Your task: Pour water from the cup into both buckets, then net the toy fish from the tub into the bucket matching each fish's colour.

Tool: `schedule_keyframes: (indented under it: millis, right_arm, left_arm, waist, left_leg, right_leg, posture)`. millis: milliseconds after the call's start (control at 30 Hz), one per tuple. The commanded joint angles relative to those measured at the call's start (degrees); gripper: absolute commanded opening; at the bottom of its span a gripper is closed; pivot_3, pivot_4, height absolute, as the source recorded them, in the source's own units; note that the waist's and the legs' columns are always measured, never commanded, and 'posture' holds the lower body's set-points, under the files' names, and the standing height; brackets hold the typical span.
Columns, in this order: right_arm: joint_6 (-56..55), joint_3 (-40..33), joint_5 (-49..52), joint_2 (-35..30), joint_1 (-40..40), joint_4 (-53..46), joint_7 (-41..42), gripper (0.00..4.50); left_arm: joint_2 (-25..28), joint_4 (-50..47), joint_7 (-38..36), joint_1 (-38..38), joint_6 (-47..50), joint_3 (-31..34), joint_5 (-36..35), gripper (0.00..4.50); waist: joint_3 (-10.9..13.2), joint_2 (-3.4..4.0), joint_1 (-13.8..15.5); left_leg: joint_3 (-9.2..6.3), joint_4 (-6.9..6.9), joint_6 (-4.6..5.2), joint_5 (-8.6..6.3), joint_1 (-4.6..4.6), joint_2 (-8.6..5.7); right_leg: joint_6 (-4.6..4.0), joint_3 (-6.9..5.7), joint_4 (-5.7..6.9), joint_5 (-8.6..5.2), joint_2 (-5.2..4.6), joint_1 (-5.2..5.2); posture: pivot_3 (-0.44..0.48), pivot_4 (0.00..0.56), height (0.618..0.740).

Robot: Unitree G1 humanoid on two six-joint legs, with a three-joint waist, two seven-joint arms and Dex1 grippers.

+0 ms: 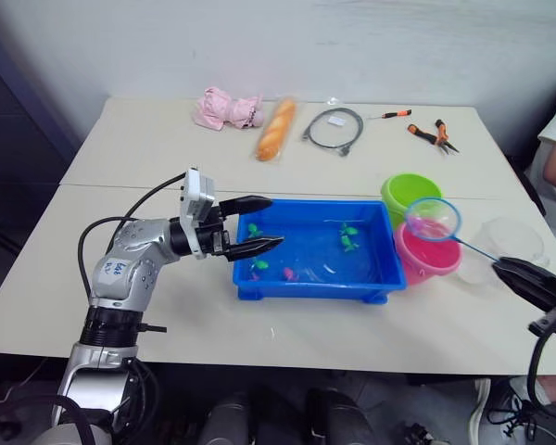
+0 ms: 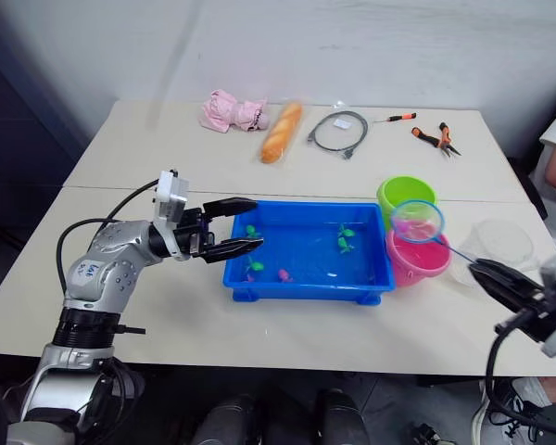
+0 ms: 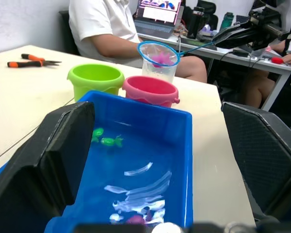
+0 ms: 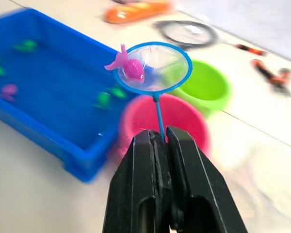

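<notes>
**Pink fish in the net, poised over the pink bucket**

The right gripper (image 4: 159,138) is clamped on the thin handle of the net (image 1: 433,219). The handle runs from the gripper toward the tub (image 1: 371,278). The blue-rimmed mesh hoop cradles a glossy pink fish (image 4: 128,68) directly above the pink bucket (image 1: 426,255), with the lime green bucket (image 1: 410,193) just behind it. The left gripper (image 1: 261,223) hovers spread over the tub's left end. The clear cup (image 1: 511,239) stands beside the pink bucket.

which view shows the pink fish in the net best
The right wrist view: the pink fish lies in plain sight in the net, above the pink bucket. The left wrist view shows it smaller, through the mesh. In the eye views it is hard to make out.
</notes>
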Motion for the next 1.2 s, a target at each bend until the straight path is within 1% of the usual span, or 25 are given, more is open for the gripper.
schedule_keyframes:
  millis: [33,167,267,467,633,700,767,933,1067,1200]
  right_arm:
    - [-9.7,-0.7,-6.5,2.4,1.9,2.5,-2.5,0.0]
    - [-19.7,2.7,-14.1,4.3,2.5,5.7,-5.8,0.0]
    - [-27.0,4.9,-19.2,4.4,2.7,7.6,-7.4,0.0]
    - [-40.4,9.4,-31.1,3.2,1.5,14.8,-13.4,0.0]
    - [-46.4,13.7,-41.9,2.4,0.7,17.4,-20.2,0.0]
    - [-50.9,14.8,-48.9,0.8,0.6,17.4,-23.9,0.0]
    - [-52.8,16.5,-54.7,-0.1,0.2,17.4,-27.2,0.0]
    - [-54.5,18.7,-63.6,-1.1,-0.2,18.8,-33.8,0.0]
    - [-59.6,20.3,-67.5,-2.8,1.6,19.4,-37.4,0.0]
    - [-60.0,20.6,-69.0,-2.9,2.8,20.7,-40.2,0.0]
  left_arm:
    - [-0.8,0.6,-1.2,-1.1,-2.1,-0.9,0.9,4.47]
    - [-1.2,0.6,-1.2,-0.9,-2.6,-1.0,1.3,4.47]
    - [-1.2,-0.2,-0.6,0.0,-2.5,-0.8,1.4,4.47]
    - [-1.0,-2.1,0.3,2.5,-2.8,-1.1,2.0,4.47]
    - [-1.3,-3.1,1.1,2.7,-2.4,-0.9,2.2,4.47]
    - [-1.2,-3.5,1.4,3.0,-2.3,-0.8,2.0,4.47]
    - [-1.0,-4.0,1.4,3.6,-2.1,-0.8,1.9,4.47]
    - [-1.5,-3.9,2.4,3.1,-3.5,-0.4,2.5,4.47]
    - [-1.6,-4.2,3.1,3.3,-3.8,-0.1,2.3,4.47]
    - [-1.8,-4.4,3.9,3.5,-5.0,0.2,2.5,4.47]
  waist:
    - [0.0,0.0,-0.2]
    - [0.0,0.01,-0.5]
    - [0.0,0.02,-0.6]
    - [0.0,0.02,-0.7]
    - [0.0,0.03,-0.8]
    - [0.0,0.03,-0.8]
    - [0.0,0.03,-1.0]
    - [0.0,0.03,-1.2]
    - [0.0,0.03,-1.3]
    - [0.0,0.03,-1.3]
  left_leg:
    - [0.02,0.0,0.0,0.0,0.01,0.01]
    - [0.07,-0.02,-0.06,0.03,0.08,0.02]
    - [0.07,-0.02,-0.1,0.06,0.09,0.03]
    - [0.07,-0.02,-0.12,0.07,0.1,0.03]
    - [0.06,-0.01,-0.15,0.09,0.12,0.03]
    - [0.05,-0.02,-0.17,0.1,0.12,0.04]
    - [0.05,-0.02,-0.19,0.1,0.11,0.04]
    - [0.04,-0.01,-0.26,0.16,0.11,0.04]
    - [0.05,-0.01,-0.26,0.17,0.11,0.03]
    - [0.04,-0.02,-0.3,0.19,0.11,0.06]
  right_leg:
    - [0.0,0.03,0.0,0.0,0.03,0.0]
    - [0.0,0.09,0.06,0.0,0.05,-0.02]
    - [0.0,0.1,0.09,0.0,0.05,-0.02]
    - [0.0,0.11,0.1,-0.01,0.04,-0.02]
    - [0.0,0.12,0.11,-0.01,0.04,-0.01]
    - [-0.01,0.11,0.12,-0.01,0.05,-0.02]
    - [-0.02,0.12,0.13,-0.02,0.05,-0.03]
    - [-0.02,0.1,0.13,-0.02,0.05,-0.02]
    - [-0.01,0.11,0.14,-0.02,0.05,-0.03]
    - [-0.02,0.1,0.13,-0.02,0.09,-0.02]
  posture:
    - [0.0,0.15,0.738]
    - [0.0,0.15,0.738]
    - [0.0,0.15,0.738]
    - [0.0,0.15,0.738]
    - [0.0,0.15,0.738]
    - [0.0,0.15,0.738]
    - [0.0,0.15,0.738]
    - [0.0,0.15,0.738]
    - [0.0,0.15,0.738]
    - [0.0,0.15,0.738]
